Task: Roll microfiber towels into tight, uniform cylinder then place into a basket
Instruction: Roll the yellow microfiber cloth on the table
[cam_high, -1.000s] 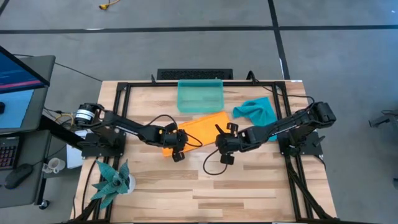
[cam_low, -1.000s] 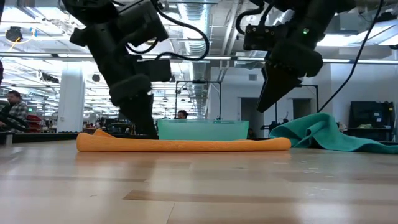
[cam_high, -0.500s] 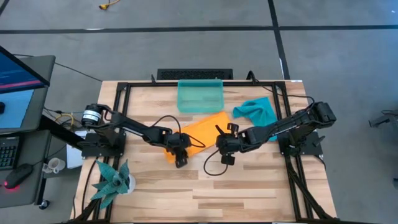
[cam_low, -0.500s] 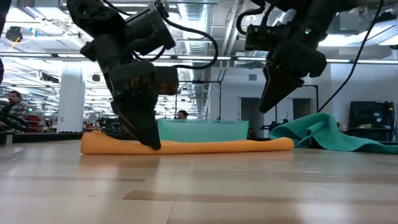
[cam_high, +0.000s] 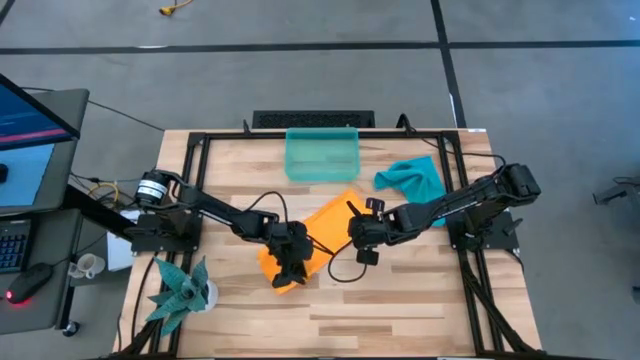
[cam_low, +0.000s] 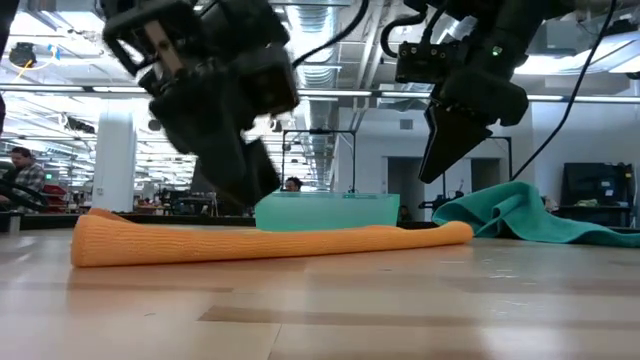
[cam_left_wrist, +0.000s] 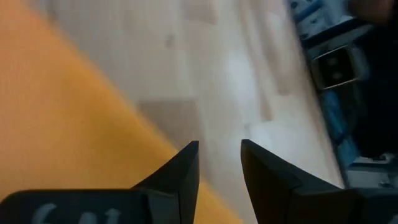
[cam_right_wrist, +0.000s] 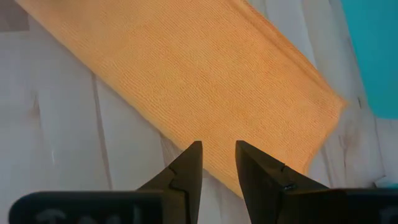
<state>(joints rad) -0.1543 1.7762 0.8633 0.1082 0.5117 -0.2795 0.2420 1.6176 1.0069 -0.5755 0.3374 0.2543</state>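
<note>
The orange towel (cam_high: 322, 222) lies flat and folded long on the wood, slanting from near-left to far-right; it also shows in the low view (cam_low: 270, 240). My left gripper (cam_high: 284, 276) slants down at its near-left end, fingers a little apart (cam_left_wrist: 217, 163) with bare wood between them. My right gripper (cam_low: 432, 172) hangs open above the towel's far-right end (cam_right_wrist: 217, 152), clear of it. The teal towel (cam_high: 412, 178) lies crumpled at the far right. The sea-green basket (cam_high: 322, 153) stands at the far edge. My left gripper comes slanting down from the left at the orange towel's near long edge (cam_left_wrist: 140, 127). One finger (cam_left_wrist: 183, 171) stands over that edge, the other over bare wood. In the low view the fingertips show above the towel, clear of it.
A black metal frame (cam_high: 200, 140) runs round the table's left, far and right sides. A spiky teal plant (cam_high: 180, 290) stands at the near left corner. A black cable (cam_high: 340, 270) loops in the air by my right gripper. A person (cam_low: 20, 170) sits in the room behind.
My left gripper has gone toward the table's near edge and a little right, turning and tipping as it went. The orange towel's left end has slid with it toward the near edge, while its right end stayed; the towel now lies more slanted.
</note>
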